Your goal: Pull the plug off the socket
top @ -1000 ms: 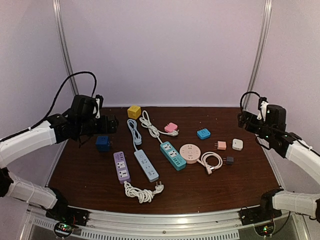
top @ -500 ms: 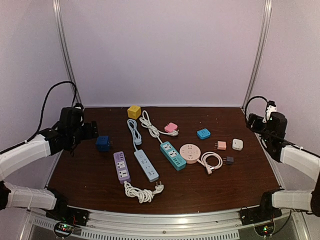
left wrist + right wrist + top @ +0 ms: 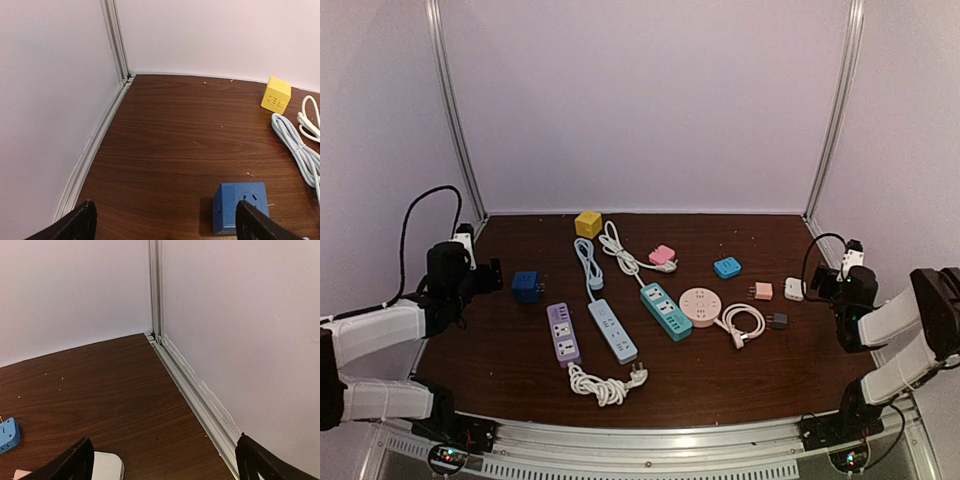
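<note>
Your left hand (image 3: 165, 226) is spread wide and empty, w/ the blue cube socket (image 3: 239, 206) just ahead of one finger. Your right hand (image 3: 165, 464) is also wide and empty, near the small white adapter (image 3: 106, 466). Both arms have dropped back low to the sides of the dark wood counter (image 3: 770, 370). The white cord (image 3: 620, 250) ends at the small pink socket block (image 3: 662, 254), mid-counter on the far side. Can't tell if it's seated, but prob. the plug's been pulled already, as you're drawing back.
</note>
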